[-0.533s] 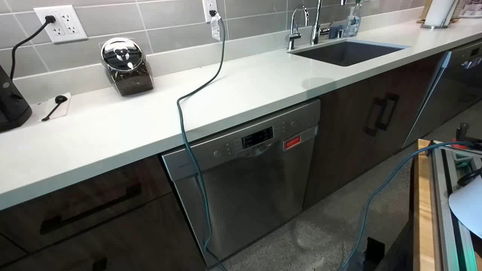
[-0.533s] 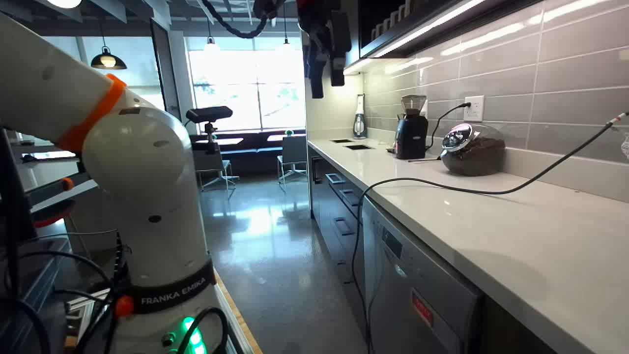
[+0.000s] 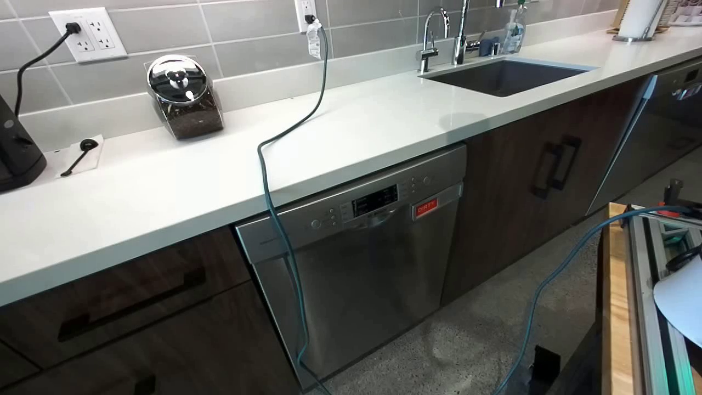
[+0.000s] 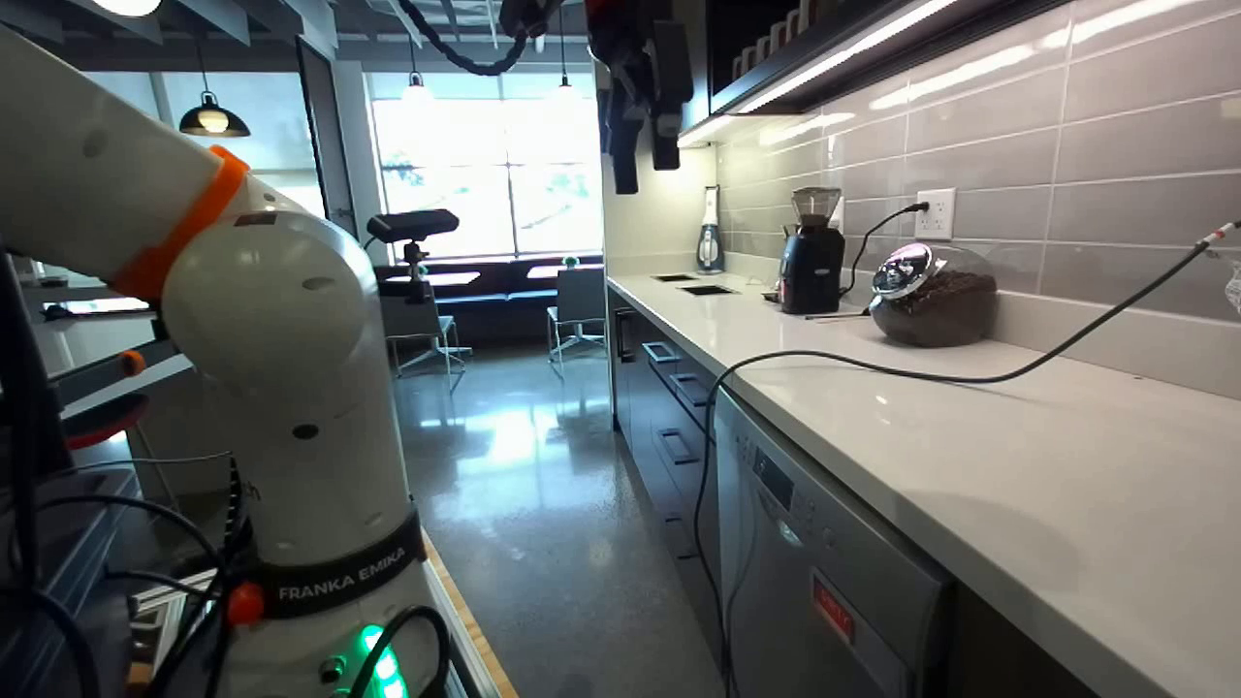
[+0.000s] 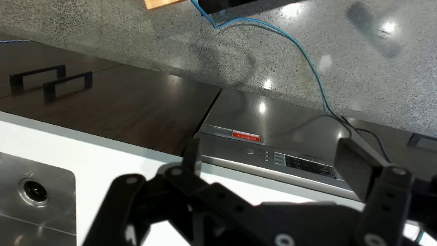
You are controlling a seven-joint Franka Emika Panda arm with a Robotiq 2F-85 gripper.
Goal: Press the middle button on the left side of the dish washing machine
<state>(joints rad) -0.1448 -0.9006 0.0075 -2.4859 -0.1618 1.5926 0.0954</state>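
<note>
The dish washing machine point(image 3: 362, 291) is a brushed steel front under the counter, with a control strip, dark display point(image 3: 375, 201) and red DIRTY sticker point(image 3: 425, 207). It also shows in an exterior view point(image 4: 776, 620) and the wrist view point(image 5: 290, 119). Left of the display are a round button point(image 3: 316, 224) and a column of small buttons point(image 3: 332, 217). In the wrist view the strip appears upside down; the right-side buttons point(image 5: 266, 155) show, while my finger hides the left-side ones. My gripper point(image 4: 647, 174) is open and empty, high above the counter, apart from the machine; its fingers also show in the wrist view point(image 5: 271, 160).
A cable point(image 3: 293, 258) hangs over the counter edge across the machine's left part. The white counter point(image 3: 362, 131) overhangs the strip. A coffee bean jar point(image 3: 186, 99), grinder point(image 4: 812, 262) and sink point(image 3: 504, 77) are along it. An upper cabinet point(image 4: 824, 68) is near my gripper.
</note>
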